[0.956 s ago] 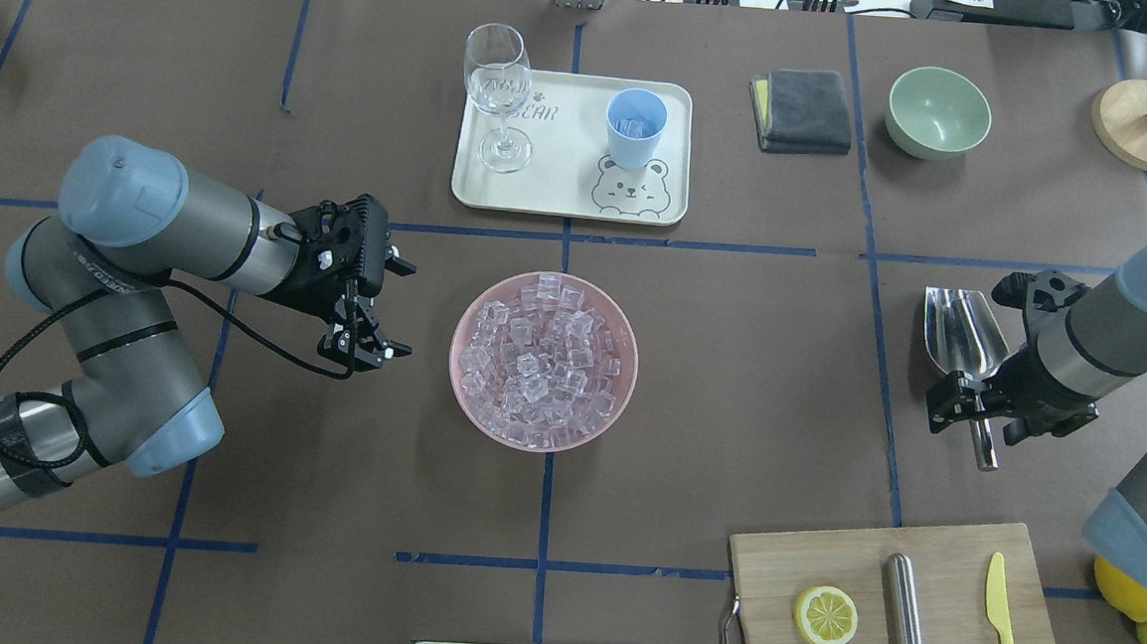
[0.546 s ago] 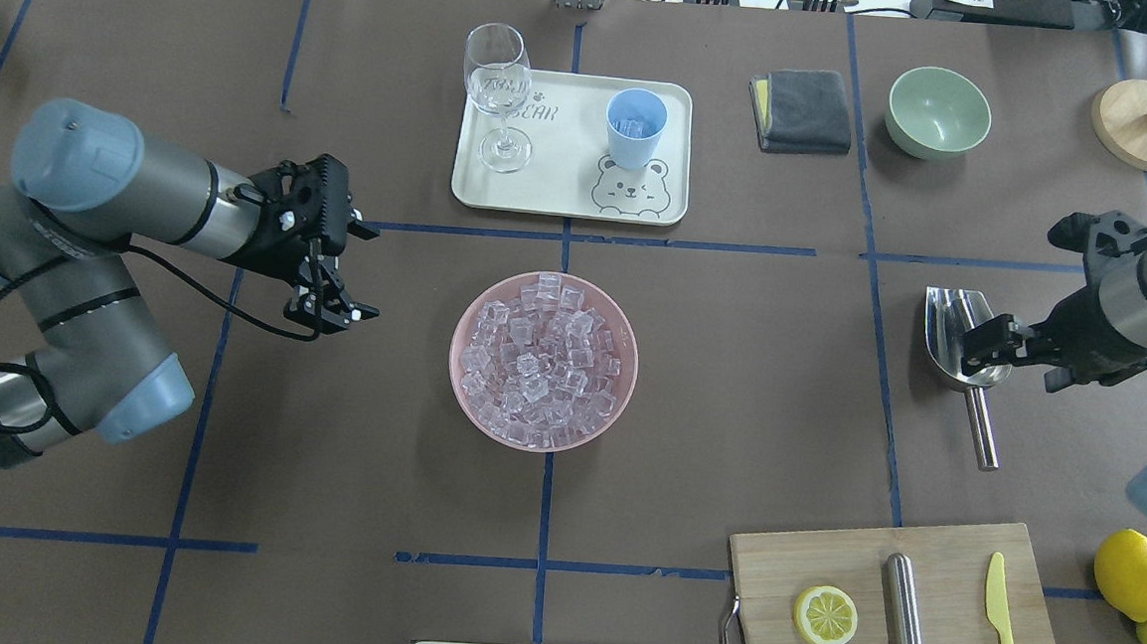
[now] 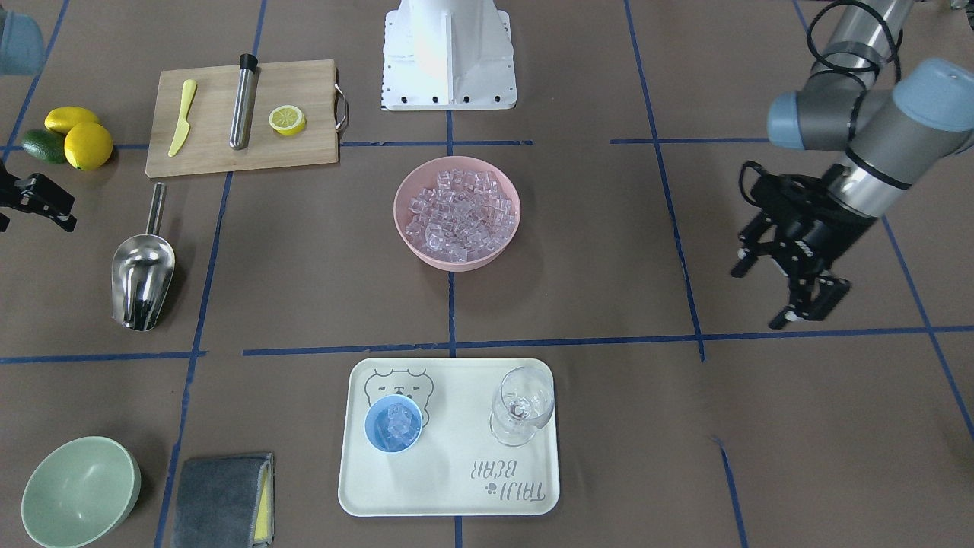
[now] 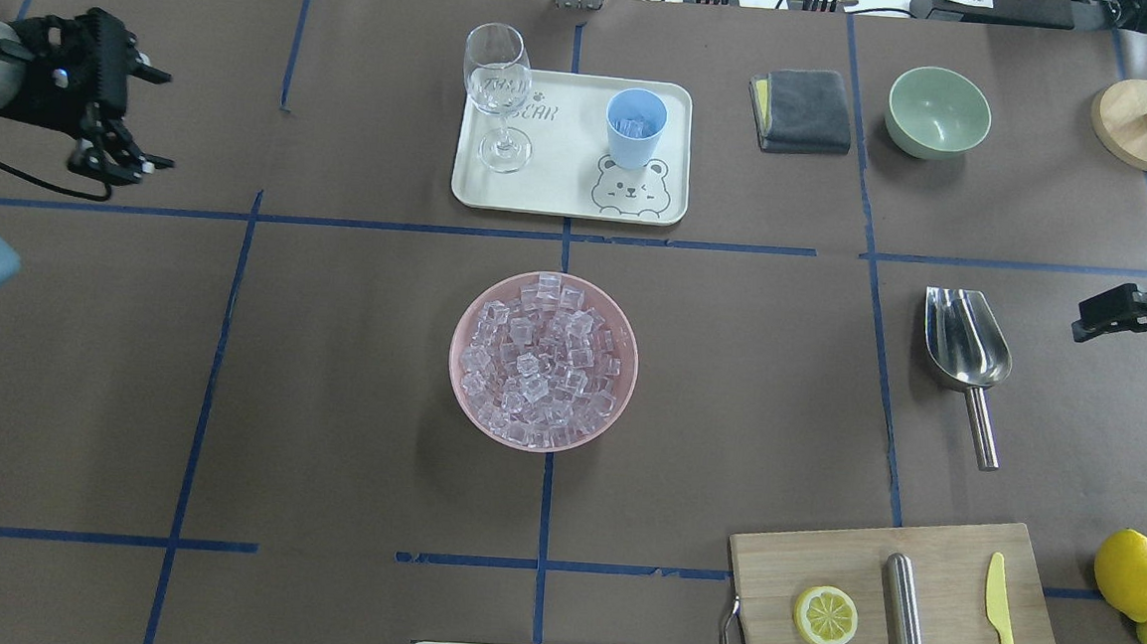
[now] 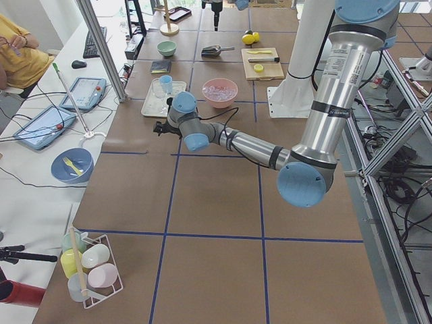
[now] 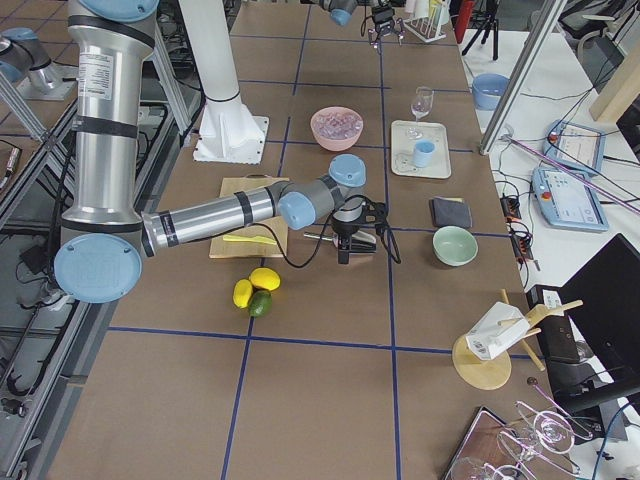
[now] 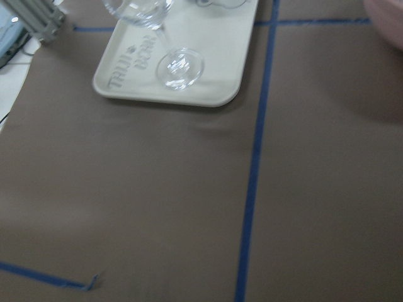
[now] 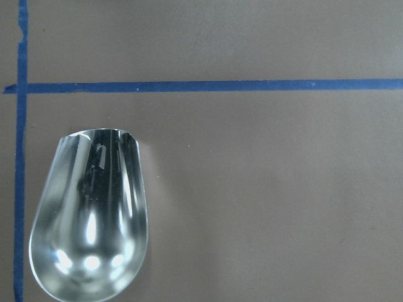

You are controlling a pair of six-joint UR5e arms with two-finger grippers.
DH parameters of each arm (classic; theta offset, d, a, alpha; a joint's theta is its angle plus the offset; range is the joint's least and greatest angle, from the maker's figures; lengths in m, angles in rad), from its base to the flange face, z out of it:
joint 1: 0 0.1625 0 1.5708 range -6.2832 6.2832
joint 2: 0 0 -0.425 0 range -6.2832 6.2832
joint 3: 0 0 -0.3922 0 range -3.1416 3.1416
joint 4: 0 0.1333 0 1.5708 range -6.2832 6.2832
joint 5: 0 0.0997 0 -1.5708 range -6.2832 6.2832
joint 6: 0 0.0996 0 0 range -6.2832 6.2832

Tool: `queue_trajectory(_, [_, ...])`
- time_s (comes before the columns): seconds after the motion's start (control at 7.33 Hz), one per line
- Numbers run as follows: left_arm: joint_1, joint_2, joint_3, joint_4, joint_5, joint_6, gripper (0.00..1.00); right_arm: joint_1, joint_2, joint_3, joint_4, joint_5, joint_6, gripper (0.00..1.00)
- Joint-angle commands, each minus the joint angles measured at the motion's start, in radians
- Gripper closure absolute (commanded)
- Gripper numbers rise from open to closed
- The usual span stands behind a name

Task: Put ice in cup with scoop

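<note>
You see the scoop (image 4: 965,344) lying loose at 3 o'clock from the bowl (image 4: 455,357) of ice (image 4: 541,360). The cup (image 4: 633,142), at 1 o'clock on the tray (image 4: 562,184), has ice inside. Left gripper (image 4: 161,121) and right gripper (image 4: 1130,258) are both spread apart, empty.

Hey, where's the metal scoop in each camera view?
Front-facing: scoop at left, below the cutting board.
Overhead: right side, above the board.
Exterior left: tiny, top centre.
Exterior right: mid-picture, mostly hidden behind the right arm.
Left wrist: not in it.
Right wrist: its bowl, lower left.
Landmark: the board, near the scoop's handle end.
</note>
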Motion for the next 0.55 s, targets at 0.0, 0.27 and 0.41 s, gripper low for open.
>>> queue_trajectory(0.0, [-0.112,0.018,0.030,0.149,0.134,0.306,0.00,0.024,-0.004,-0.011,0.000,0.002,-0.042,0.00])
queue_trajectory(0.27, [-0.270,0.042,0.082,0.154,0.145,0.172,0.00,0.030,0.001,-0.011,0.001,0.007,-0.044,0.00])
queue_trajectory(0.41, [-0.286,0.080,0.084,0.157,0.077,-0.025,0.00,0.037,0.001,-0.013,0.001,0.010,-0.045,0.00])
